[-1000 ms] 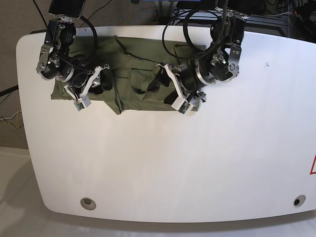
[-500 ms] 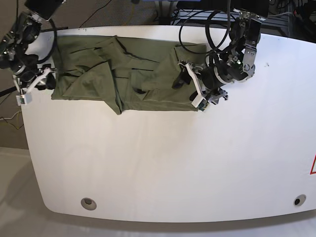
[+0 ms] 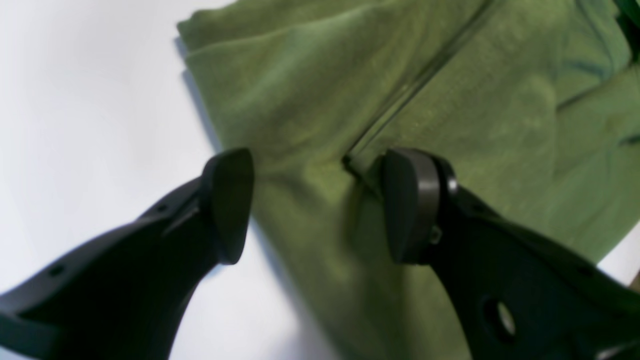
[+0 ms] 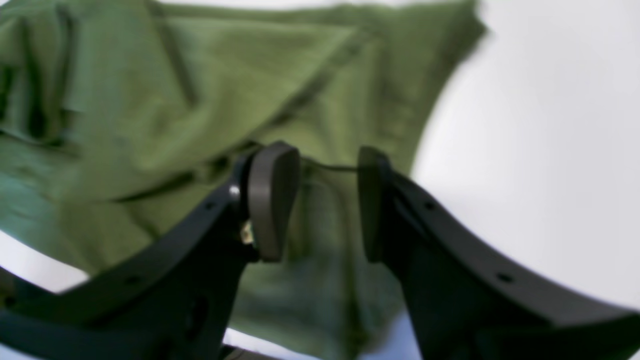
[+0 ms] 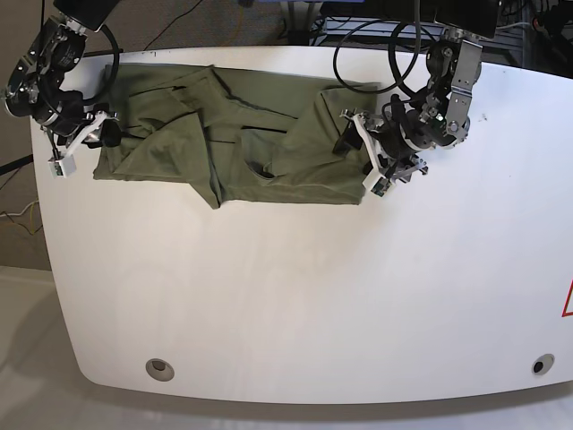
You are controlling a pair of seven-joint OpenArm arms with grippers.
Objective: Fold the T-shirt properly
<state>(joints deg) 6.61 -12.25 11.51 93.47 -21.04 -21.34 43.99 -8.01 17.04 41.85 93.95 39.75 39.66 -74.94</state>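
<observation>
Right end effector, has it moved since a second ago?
Yes. The right end effector has swung out from over the T-shirt to its end at the table's edge.

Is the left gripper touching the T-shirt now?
Cannot tell. In the left wrist view the left gripper has its jaws open over the edge of the T-shirt, but no view shows plainly a contact or a gap.
</observation>
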